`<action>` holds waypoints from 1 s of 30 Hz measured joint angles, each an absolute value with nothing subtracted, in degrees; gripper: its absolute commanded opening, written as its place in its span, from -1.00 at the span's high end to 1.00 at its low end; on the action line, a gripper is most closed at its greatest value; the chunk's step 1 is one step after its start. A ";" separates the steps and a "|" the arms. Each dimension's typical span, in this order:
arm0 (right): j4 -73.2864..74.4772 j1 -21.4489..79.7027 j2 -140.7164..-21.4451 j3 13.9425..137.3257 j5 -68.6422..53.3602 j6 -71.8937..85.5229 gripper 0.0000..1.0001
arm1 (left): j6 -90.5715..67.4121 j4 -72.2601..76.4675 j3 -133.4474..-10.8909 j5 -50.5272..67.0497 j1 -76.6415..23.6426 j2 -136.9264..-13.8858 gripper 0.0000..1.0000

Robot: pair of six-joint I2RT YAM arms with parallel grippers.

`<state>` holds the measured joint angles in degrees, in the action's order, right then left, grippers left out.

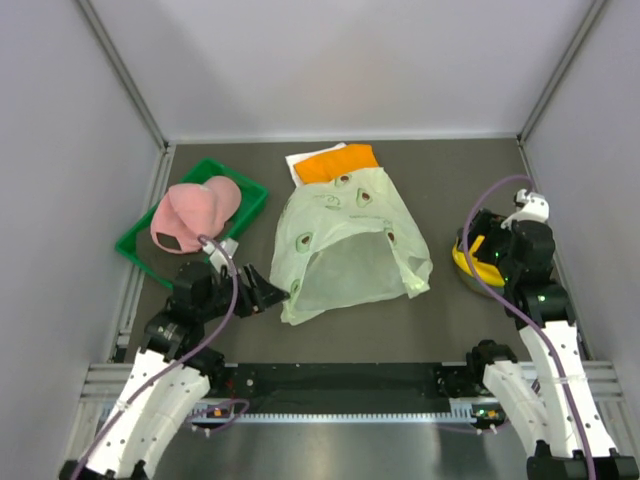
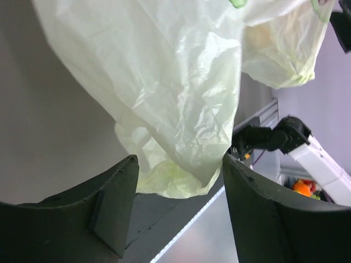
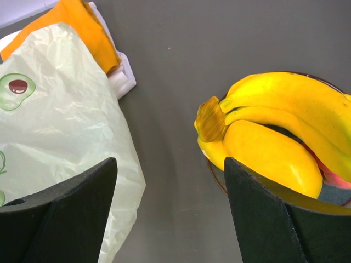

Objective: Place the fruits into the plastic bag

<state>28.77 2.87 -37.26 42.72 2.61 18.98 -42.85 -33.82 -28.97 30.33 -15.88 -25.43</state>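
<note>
The pale green plastic bag [image 1: 350,245], printed with avocado halves, lies spread in the middle of the table with its mouth toward me. It also shows in the left wrist view [image 2: 181,82] and in the right wrist view [image 3: 60,120]. The bunch of yellow bananas [image 3: 274,131] rests in a bowl at the right, partly hidden by my right arm in the top view [image 1: 468,255]. My left gripper [image 1: 270,290] is open at the bag's near left corner, jaws apart and empty [image 2: 178,219]. My right gripper [image 3: 170,219] is open above the table, between bag and bananas.
An orange cloth [image 1: 337,163] on a folded white cloth lies behind the bag. A green tray [image 1: 240,205] at the left holds a pink cap [image 1: 195,212]. Grey walls stand on three sides. A metal rail [image 1: 330,380] runs along the near edge.
</note>
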 measured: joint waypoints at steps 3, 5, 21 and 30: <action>28.75 2.87 -37.26 42.70 2.48 19.16 -0.57 | -45.60 -27.81 -27.66 26.24 -24.40 -27.97 0.04; 28.80 2.87 -37.26 42.65 2.44 19.14 -0.57 | -46.61 -24.27 -27.70 22.63 -30.98 -31.40 0.26; 27.53 9.74 -37.91 42.70 -8.88 17.78 -0.49 | -38.44 -19.73 -45.76 4.12 -42.24 -51.53 1.00; 22.59 24.08 -38.68 44.77 -6.94 16.88 -0.50 | -34.96 -21.74 -50.17 9.89 -28.97 -55.44 1.00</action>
<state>22.59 24.08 -38.68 44.77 -6.94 16.88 -34.96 -21.74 -50.17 9.89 -28.97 -55.44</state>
